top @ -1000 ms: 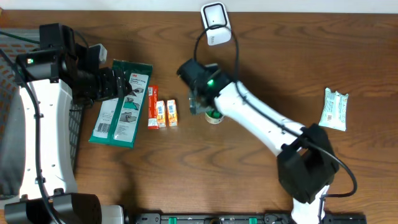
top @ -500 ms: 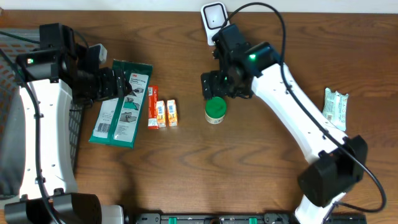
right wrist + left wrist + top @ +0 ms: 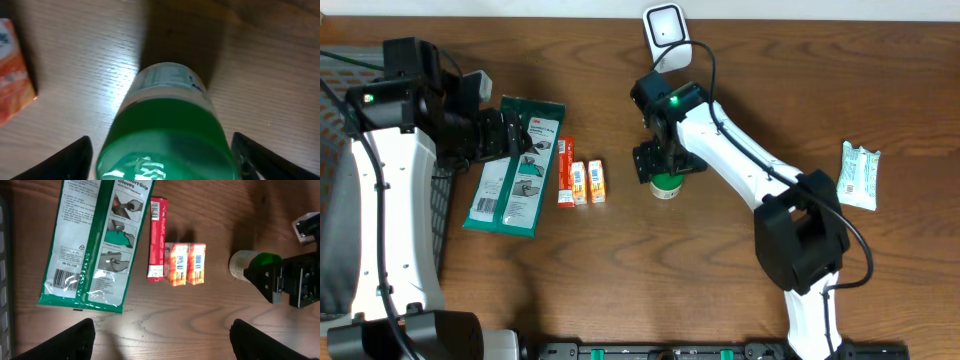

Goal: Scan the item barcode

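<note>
A small white bottle with a green cap (image 3: 666, 186) stands upright on the wooden table. My right gripper (image 3: 663, 170) hangs right over it. In the right wrist view the green cap (image 3: 165, 130) fills the space between my two dark fingertips (image 3: 70, 160), with thin gaps at the sides, so the right gripper (image 3: 162, 162) is open around it. The white scanner (image 3: 666, 35) stands at the table's back edge. My left gripper (image 3: 160, 345) is open over a green package (image 3: 95, 240).
A red stick pack (image 3: 565, 172) and two orange boxes (image 3: 587, 183) lie between the green package (image 3: 515, 165) and the bottle. A white and blue packet (image 3: 858, 175) lies at the far right. A wire basket (image 3: 330, 150) sits at the left edge.
My right gripper has come down from near the scanner to sit over the bottle, and its jaws have narrowed a little. The bottle stays on the table. The left arm has not moved.
</note>
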### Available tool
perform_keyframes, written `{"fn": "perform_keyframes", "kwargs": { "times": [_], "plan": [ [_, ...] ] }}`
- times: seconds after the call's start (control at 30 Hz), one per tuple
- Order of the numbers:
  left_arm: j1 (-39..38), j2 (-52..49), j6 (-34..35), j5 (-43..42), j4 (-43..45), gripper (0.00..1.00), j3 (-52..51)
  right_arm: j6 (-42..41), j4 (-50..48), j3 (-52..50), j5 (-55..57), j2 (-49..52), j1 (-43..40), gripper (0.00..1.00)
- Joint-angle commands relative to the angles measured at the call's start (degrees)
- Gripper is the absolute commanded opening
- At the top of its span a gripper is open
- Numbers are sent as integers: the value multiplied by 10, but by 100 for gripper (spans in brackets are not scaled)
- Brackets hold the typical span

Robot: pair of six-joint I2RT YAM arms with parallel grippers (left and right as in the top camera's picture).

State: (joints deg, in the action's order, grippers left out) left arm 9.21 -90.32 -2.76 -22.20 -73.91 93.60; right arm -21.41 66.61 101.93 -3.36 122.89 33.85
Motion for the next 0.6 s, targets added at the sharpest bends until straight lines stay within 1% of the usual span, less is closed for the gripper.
{"fn": "perform_keyframes", "kwargs": {
  "times": [0.0,0.07,0.1,0.17,0.2,0.27,0.37,0.47,0.57],
  "plan": [
    [0,8,3,-3,-2,87,-2,5,0,-2,14,4,3,75],
    [0,8,3,-3,-2,87,-2,5,1,-2,14,4,6,70],
    [0,8,3,-3,-2,87,-2,5,1,-4,14,4,8,71],
    [0,8,3,-3,-2,87,-2,5,0,-8,18,4,12,77],
    [0,8,3,-3,-2,87,-2,5,-2,-12,24,4,15,77],
    [0,8,3,-3,-2,87,-2,5,-6,-19,38,4,19,73],
    [0,8,3,-3,-2,87,-2,5,-17,-28,46,4,23,73],
    [0,8,3,-3,-2,87,-2,4,-21,-33,46,4,24,66],
    [0,8,3,-3,-2,87,-2,5,-23,-40,46,4,24,70]
  ]
}}
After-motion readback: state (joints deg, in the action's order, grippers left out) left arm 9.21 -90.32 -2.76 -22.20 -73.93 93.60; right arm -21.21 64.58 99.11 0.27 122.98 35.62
